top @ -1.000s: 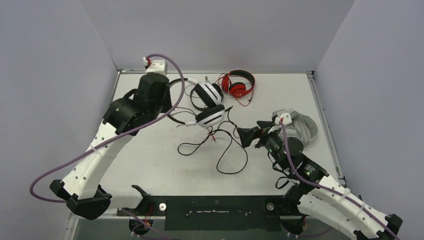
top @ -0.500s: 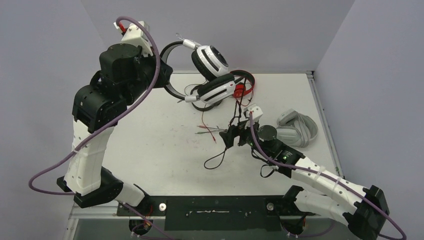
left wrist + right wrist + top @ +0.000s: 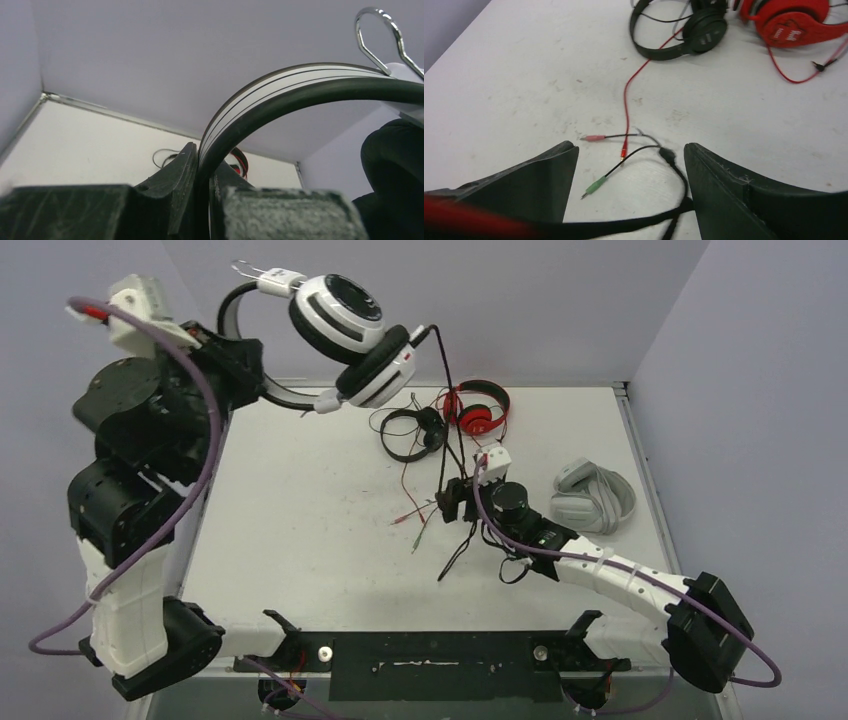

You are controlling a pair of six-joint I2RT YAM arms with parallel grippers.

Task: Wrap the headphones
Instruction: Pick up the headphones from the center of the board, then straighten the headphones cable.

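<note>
My left gripper (image 3: 262, 390) is shut on the headband of the white-and-black headphones (image 3: 345, 330) and holds them high above the table's back left; the band (image 3: 280, 95) fills the left wrist view between my jaws. Their black cable (image 3: 446, 430) hangs down to the table. My right gripper (image 3: 448, 502) is open, low over the table's middle, with that cable (image 3: 674, 172) lying between its fingers. The pink plug (image 3: 593, 138) and green plug (image 3: 596, 186) lie just ahead. The all-black headphones (image 3: 410, 432), red headphones (image 3: 478, 410) and light grey headphones (image 3: 595, 495) lie on the table.
A thin red cable (image 3: 631, 95) runs from the red headphones across the table toward the plugs. Grey walls enclose the table at the back and both sides. A black rail (image 3: 430, 652) runs along the near edge.
My left arm has lifted the white-and-black headphones higher and to the left, pulling the cable taut. My right gripper has moved down and slightly left toward the hanging cable.
</note>
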